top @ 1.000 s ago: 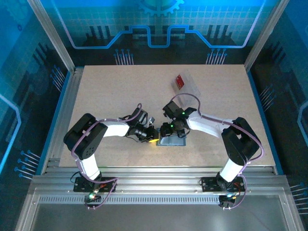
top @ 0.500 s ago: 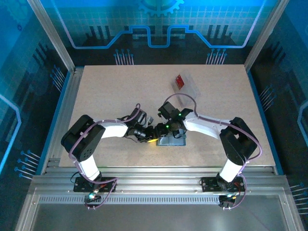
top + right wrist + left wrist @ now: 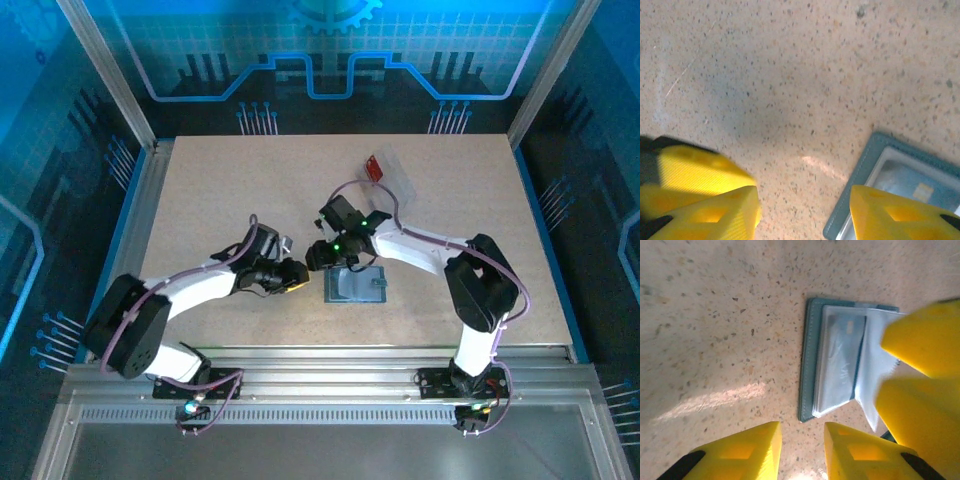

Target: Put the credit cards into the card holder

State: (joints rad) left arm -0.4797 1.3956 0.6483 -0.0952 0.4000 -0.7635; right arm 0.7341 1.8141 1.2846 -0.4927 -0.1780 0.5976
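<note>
Sideways — card holder (image 3: 357, 285) lying open, long axis left-to-right, left gripper (image 3: 802, 452) narrowly parted — empty, right gripper (image 3: 805, 215) wide, empty

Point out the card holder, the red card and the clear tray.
card holder (image 3: 357, 286): top external view, middle of its open inner face.
red card (image 3: 374, 168): top external view, middle of the card.
clear tray (image 3: 402, 183): top external view, bare right part.

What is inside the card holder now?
The open card holder shows a bluish card with a chip behind a clear sleeve. Its right side is hidden by the right pincer.
</note>
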